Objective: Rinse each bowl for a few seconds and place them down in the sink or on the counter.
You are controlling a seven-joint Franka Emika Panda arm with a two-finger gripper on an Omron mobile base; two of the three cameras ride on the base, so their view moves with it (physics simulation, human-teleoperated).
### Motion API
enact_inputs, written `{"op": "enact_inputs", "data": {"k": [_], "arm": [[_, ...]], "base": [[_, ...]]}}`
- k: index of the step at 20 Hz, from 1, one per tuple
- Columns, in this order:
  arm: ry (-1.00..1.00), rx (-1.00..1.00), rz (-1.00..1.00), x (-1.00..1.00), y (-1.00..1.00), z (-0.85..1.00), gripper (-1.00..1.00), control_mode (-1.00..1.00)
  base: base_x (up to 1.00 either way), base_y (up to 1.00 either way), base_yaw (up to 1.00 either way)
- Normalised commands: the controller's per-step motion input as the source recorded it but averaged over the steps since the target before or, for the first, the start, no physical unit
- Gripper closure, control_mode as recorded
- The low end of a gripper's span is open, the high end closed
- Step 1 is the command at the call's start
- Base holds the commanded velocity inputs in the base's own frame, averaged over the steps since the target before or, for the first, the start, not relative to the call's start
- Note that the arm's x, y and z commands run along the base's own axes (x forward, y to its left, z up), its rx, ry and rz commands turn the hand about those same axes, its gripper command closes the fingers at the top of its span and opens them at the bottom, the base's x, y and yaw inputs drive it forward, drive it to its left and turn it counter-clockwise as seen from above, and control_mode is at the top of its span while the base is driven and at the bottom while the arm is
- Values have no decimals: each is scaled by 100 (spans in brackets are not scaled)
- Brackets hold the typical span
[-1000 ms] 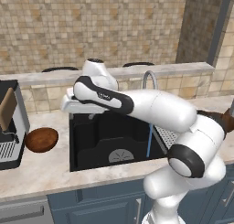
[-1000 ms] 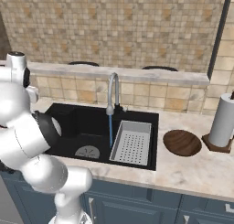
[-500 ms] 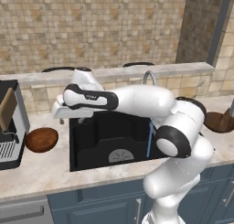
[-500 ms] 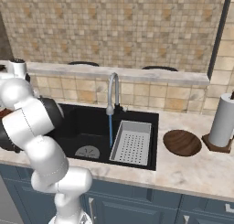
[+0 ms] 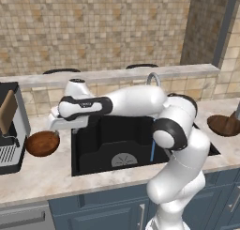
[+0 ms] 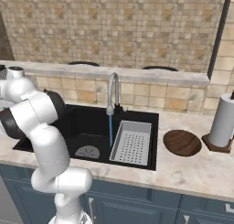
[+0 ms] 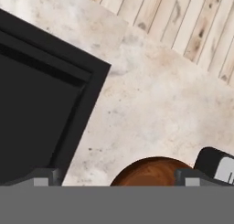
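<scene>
One reddish-brown bowl (image 5: 42, 143) rests on the counter (image 5: 47, 172) just left of the sink (image 5: 117, 147). My gripper (image 5: 55, 126) hovers open over the counter between the sink's left rim and this bowl, holding nothing. In the hand view the bowl (image 7: 153, 173) peeks in at the bottom edge between my spread fingertips (image 7: 43, 176), with the sink's corner (image 7: 41, 104) on the left. A second bowl (image 6: 182, 142) lies on the counter right of the sink (image 6: 82, 127). Water (image 6: 110, 131) runs from the faucet (image 6: 112, 93).
A coffee machine (image 5: 9, 130) stands close behind and left of the near bowl. A grey perforated tray (image 6: 132, 143) fills the sink's right part. A paper towel roll (image 6: 224, 122) stands at the far right. A raised ledge (image 5: 117, 74) runs along the back.
The arm has swung left from above the sink to the counter beside the left bowl. The gripper stays open. Bowls and water are unchanged.
</scene>
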Motion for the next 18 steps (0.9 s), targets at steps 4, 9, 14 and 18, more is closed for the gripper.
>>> {"op": "enact_inputs", "data": {"k": [4, 9, 14, 18], "arm": [[0, 0, 4, 8, 23, -37, -100, -100], [0, 0, 1, 6, 4, -31, -100, -100], [0, 0, 1, 8, 3, -30, -100, -100], [0, 0, 0, 10, 7, -31, -100, -100]], "base": [[0, 0, 0], [0, 0, 0], [0, 0, 0], [0, 0, 0]]}}
